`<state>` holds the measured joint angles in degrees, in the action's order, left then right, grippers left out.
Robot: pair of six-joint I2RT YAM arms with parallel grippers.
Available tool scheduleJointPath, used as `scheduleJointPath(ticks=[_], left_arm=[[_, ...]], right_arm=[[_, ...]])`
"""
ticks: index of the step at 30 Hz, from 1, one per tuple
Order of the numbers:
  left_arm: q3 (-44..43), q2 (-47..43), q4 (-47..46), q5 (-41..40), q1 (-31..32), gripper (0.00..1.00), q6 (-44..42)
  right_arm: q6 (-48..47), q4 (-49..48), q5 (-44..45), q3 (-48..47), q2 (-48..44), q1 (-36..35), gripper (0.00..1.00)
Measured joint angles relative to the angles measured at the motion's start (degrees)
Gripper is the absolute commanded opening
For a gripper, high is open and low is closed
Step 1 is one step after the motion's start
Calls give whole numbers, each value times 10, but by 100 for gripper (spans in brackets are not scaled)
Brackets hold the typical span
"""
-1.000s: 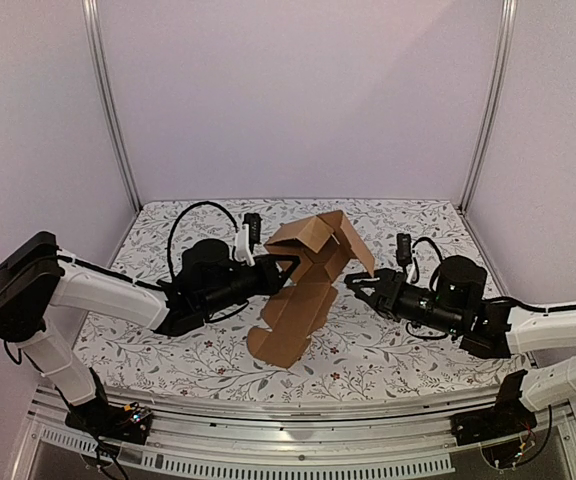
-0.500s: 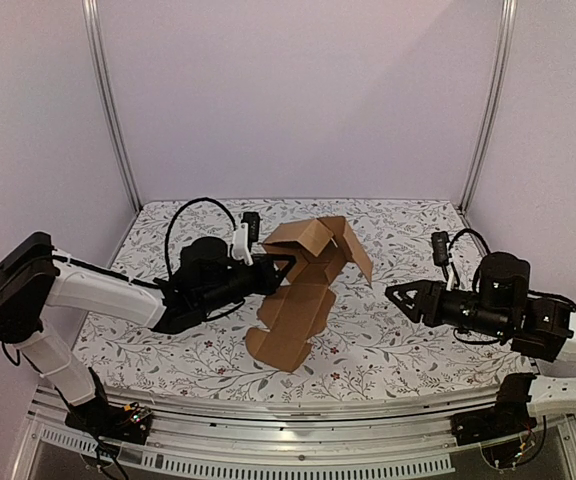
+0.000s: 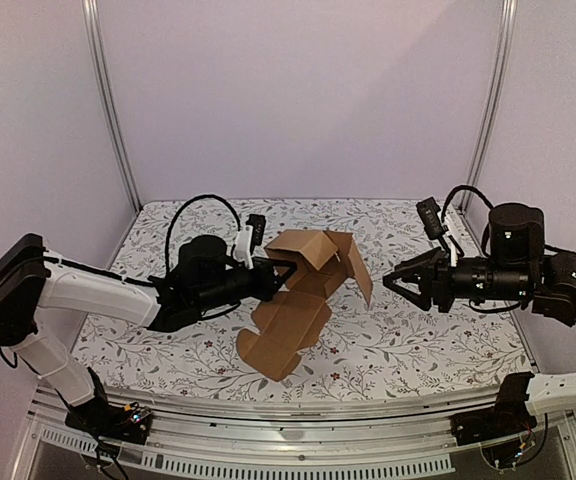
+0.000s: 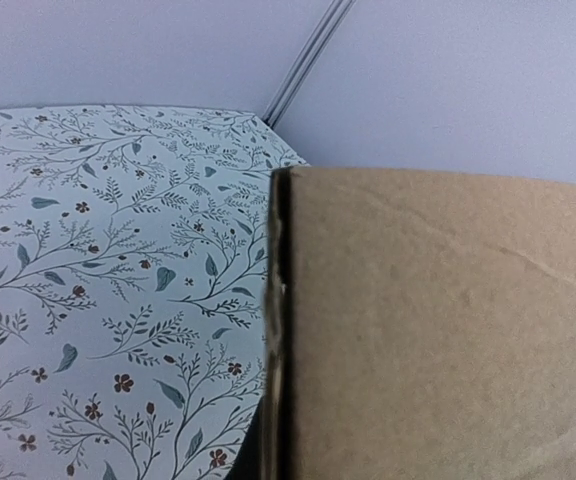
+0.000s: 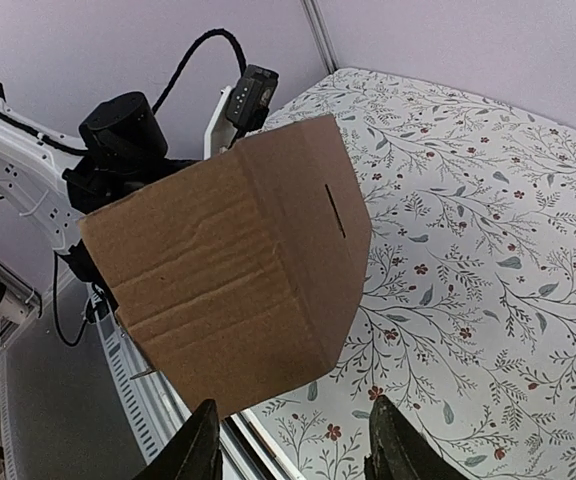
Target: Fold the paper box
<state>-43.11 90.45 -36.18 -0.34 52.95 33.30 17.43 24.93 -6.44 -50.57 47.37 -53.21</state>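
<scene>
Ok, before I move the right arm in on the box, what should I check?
1. Left gripper clamped on the box: ok, shut on its left edge.
2. Right gripper open: ok, its jaws stand apart.
3. Right gripper clear of the box: ok, there is a visible gap between them.
4. Box folded up: not ok, the flaps are splayed and the lower panel hangs flat.
5. Box's lower end resting on the table: cannot tell.
</scene>
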Motion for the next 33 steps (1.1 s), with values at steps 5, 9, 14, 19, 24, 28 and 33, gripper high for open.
scheduleJointPath(ticks=[5, 9, 14, 19, 24, 28, 33], left_arm=[[0, 0, 6, 17, 0, 0, -4], [0, 0, 11, 29, 0, 0, -7], [-2, 4, 13, 41, 0, 0, -7], [-2, 6, 14, 42, 0, 0, -7], [-7, 7, 21, 41, -1, 0, -7], [-9, 7, 31, 37, -2, 0, -7], [-10, 7, 45, 29, -2, 0, -7]], right_arm=[[-27, 14, -20, -33, 34, 0, 47], [-44, 17, -33, -57, 69, 0, 43], [-55, 20, -47, -82, 111, 0, 41], [-59, 18, -65, -104, 145, -2, 38], [-59, 16, -63, -122, 183, -14, 38], [-59, 11, -55, -129, 209, -27, 38], [-57, -3, -40, -131, 228, -38, 38]])
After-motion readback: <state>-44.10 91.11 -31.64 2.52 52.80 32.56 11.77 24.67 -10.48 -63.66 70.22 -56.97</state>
